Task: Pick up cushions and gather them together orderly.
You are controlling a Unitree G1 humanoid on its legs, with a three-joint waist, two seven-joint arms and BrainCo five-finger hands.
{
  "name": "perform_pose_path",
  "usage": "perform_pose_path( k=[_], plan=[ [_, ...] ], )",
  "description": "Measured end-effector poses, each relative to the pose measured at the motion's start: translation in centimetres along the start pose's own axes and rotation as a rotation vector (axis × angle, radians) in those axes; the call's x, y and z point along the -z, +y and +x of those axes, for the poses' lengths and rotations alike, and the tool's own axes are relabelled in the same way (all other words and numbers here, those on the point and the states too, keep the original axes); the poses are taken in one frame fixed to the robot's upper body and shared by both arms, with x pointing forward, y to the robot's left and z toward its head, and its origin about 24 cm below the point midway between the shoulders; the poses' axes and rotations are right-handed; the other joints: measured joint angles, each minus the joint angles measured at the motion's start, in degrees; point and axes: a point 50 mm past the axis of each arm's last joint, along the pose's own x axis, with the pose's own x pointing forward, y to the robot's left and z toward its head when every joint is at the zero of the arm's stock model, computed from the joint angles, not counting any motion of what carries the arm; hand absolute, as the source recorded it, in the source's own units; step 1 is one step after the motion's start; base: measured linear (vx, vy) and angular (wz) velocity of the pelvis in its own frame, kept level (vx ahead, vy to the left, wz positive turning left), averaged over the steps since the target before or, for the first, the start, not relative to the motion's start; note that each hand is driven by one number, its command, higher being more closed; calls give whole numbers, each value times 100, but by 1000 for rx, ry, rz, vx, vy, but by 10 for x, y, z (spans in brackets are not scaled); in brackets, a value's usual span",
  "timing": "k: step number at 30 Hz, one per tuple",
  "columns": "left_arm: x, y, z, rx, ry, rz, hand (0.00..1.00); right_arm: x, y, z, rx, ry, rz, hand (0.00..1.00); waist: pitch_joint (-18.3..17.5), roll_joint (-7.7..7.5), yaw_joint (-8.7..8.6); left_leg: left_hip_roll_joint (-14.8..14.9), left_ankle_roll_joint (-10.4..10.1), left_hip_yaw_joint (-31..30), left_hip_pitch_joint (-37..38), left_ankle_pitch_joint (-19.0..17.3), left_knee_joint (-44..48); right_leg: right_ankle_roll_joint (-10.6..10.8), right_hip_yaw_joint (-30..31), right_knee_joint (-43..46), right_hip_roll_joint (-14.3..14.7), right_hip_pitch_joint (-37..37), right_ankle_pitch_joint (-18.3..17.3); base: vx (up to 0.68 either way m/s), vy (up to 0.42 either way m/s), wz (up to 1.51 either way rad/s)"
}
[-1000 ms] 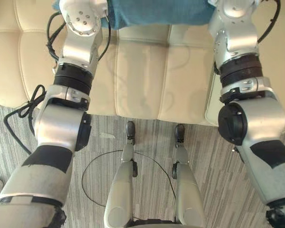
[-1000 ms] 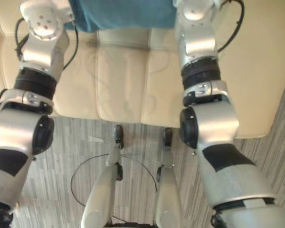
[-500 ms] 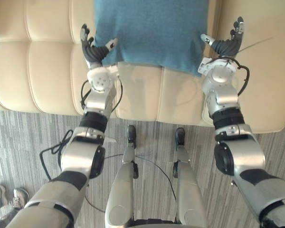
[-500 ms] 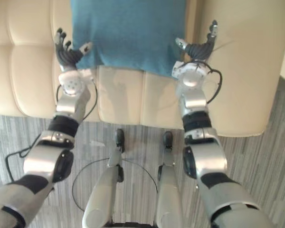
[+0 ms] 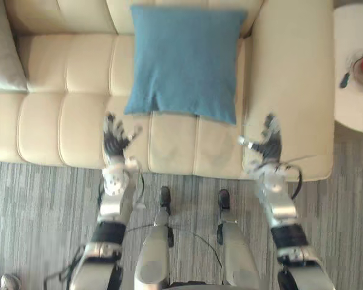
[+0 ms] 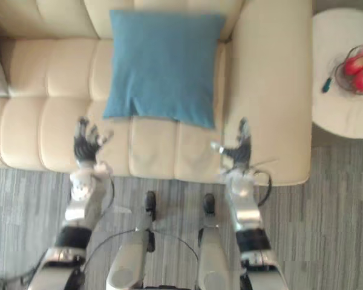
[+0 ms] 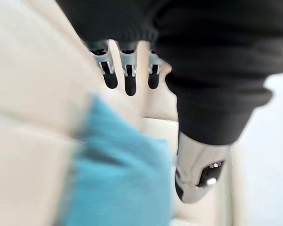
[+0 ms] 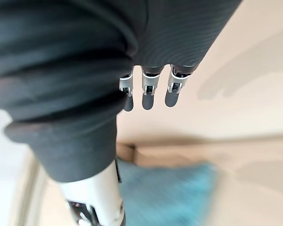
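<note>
Blue cushion [image 5: 184, 63] lying on cream sofa [image 5: 66, 78] seat; left hand [image 5: 114, 147], right hand [image 5: 268, 147], both empty, fingers spread, over the seat's front edge, clear of the cushion

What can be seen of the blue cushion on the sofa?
The blue cushion is square, plain teal, of cloth that looks woven, with pointed corners. It rests on the seat of the cream sofa, its far edge at the backrest, close to the right armrest. The open left hand and right hand are apart from it, near the seat's front edge.
</note>
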Motion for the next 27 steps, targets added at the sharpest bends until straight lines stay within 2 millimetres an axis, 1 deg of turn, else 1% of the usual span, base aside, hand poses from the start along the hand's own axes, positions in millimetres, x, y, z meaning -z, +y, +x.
perform_pose_path(
  k=[1, 2, 4, 5, 6, 7, 8, 10, 11, 13, 16, 19, 22, 23, 25, 27],
  plan=[
    [15, 5, -7, -10, 57, 18, 0, 13, 1, -7, -8, 48, -2, 0, -106, -29, -5, 9, -4, 22, 69, -34, 1, -2, 0, -37, 6, 75, -1, 140, -37, -10],
    [38, 13, -20, -25, 151, 45, 0, 34, 1, -19, -14, 128, -4, 0, -279, -61, -7, 15, 0, 44, 168, -97, 22, -2, -2, -105, 12, 210, -2, 99, -22, -7],
    [78, 28, -44, -69, 331, 75, 0, 71, -3, -42, -12, 280, -22, 0, -568, -137, -39, 18, -1, 122, 361, -242, 118, -2, 27, -205, 10, 458, -7, 128, -24, -13],
    [99, 38, -59, -96, 432, 101, 0, 87, -5, -53, -4, 354, -34, 0, -716, -155, -38, 18, -6, 150, 513, -319, 148, -7, 49, -258, 4, 642, -29, 88, -13, -15],
    [105, 41, -65, -104, 466, 112, 0, 94, -6, -59, 2, 383, -38, 0, -756, -161, -43, 18, -6, 176, 577, -340, 157, -9, 50, -275, 0, 710, -38, 68, -6, -15],
    [123, 51, -82, -123, 564, 147, 0, 114, -11, -75, 19, 477, -55, 0, -950, -190, -49, 30, -6, 260, 729, -444, 183, -25, 72, -278, 1, 843, -92, 49, -2, -10],
    [127, 54, -87, -130, 587, 157, 0, 119, -12, -79, 24, 502, -61, 0, -987, -192, -49, 31, -19, 263, 769, -457, 189, -28, 78, -276, 3, 881, -105, 38, -1, -9],
    [142, 64, -105, -167, 684, 179, 0, 137, -19, -97, 48, 602, -66, 0, -1148, -200, -50, 33, 8, 279, 977, -538, 184, -42, 78, -273, 1, 1084, -187, 16, -2, -1],
    [146, 67, -111, -186, 717, 177, 0, 145, -23, -106, 64, 647, -65, 0, -1230, -205, -52, 33, -14, 290, 1032, -569, 179, -83, 78, -273, 0, 1112, -221, 0, 0, 0],
    [157, 76, -129, -227, 799, 178, 0, 162, -32, -124, 116, 753, -44, 0, -1439, -212, -54, 34, -41, 339, 1192, -603, 112, -69, 80, -271, -1, 1190, -293, 8, 5, -5],
    [162, 79, -137, -220, 842, 199, 0, 176, -42, -146, 183, 859, 5, 0, -1575, -200, -55, 34, -45, 423, 1464, -605, -24, -91, 105, -292, 0, 1373, -309, 40, -3, -10],
    [164, 81, -139, -217, 854, 203, 0, 181, -44, -157, 217, 897, 45, 0, -1637, -216, -83, 33, -46, 461, 1591, -606, -98, -112, 123, -308, 5, 1448, -325, 27, 4, -8],
    [163, 81, -139, -211, 854, 216, 0, 184, -44, -161, 232, 923, 73, 0, -1663, -254, -76, 44, -78, 643, 1699, -645, -103, -119, 272, -293, 31, 1453, -325, 38, 6, -31],
    [164, 82, -140, -209, 860, 220, 0, 185, -43, -161, 235, 928, 79, 0, -1664, -262, -76, 53, -114, 813, 1801, -676, -100, -124, 428, -269, 59, 1452, -318, 38, 10, -47],
    [164, 82, -140, -210, 861, 222, 0, 184, -40, -158, 228, 922, 84, 0, -1649, -280, -67, 76, -116, 990, 1869, -722, -55, -104, 577, -263, 99, 1443, -242, 35, 8, -60],
    [163, 84, -138, -208, 855, 231, 0, 182, -35, -151, 209, 912, 88, 0, -1594, -329, -57, 151, -141, 1259, 1891, -894, 180, -150, 773, -208, 187, 1384, -186, 22, -5, -83]
  ],
)
